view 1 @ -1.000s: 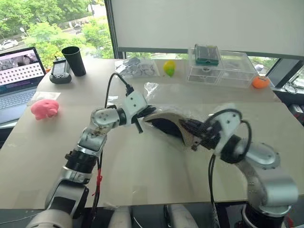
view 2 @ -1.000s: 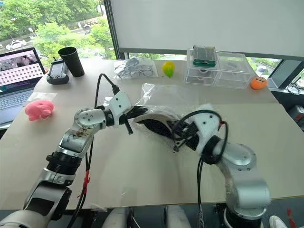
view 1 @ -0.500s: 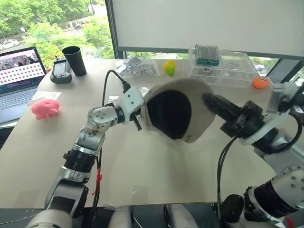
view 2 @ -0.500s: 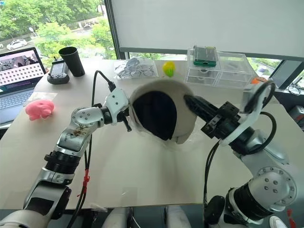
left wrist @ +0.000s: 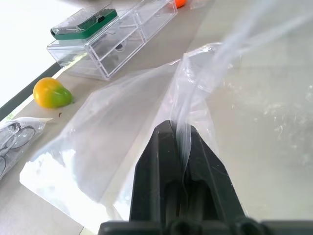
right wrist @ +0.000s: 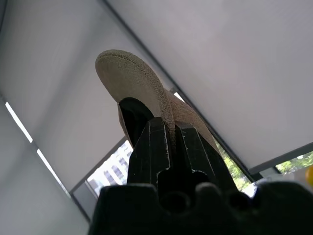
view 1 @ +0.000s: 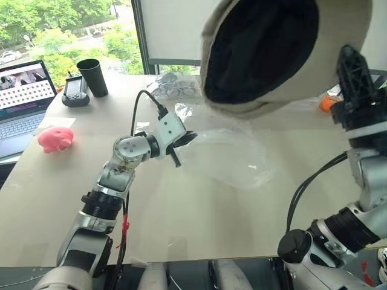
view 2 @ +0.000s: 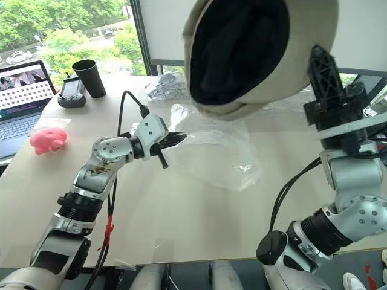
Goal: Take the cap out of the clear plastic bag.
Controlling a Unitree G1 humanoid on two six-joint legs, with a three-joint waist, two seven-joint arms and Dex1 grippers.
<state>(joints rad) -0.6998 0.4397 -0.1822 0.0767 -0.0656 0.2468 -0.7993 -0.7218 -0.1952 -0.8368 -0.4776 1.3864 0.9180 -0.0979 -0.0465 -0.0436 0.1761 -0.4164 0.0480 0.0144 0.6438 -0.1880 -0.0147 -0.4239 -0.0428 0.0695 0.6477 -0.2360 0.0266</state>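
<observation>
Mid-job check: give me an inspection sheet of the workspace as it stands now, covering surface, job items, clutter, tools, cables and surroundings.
Surface: beige table, bare at the near edge.
Job's things: cap fully out of the bag, held high above the table, dark lining facing the camera; clear plastic bag empty, one end lifted, the rest on the table.
Clutter: pink plush toy, black cup, laptop, bagged eyeglasses, yellow-green fruit, clear drawer box, orange ball.
Grippers: left tool shut on the bag's edge; right tool shut on the cap's brim.
Cables: black cable looping off the left wrist.
Surroundings: window with trees behind the table.
</observation>
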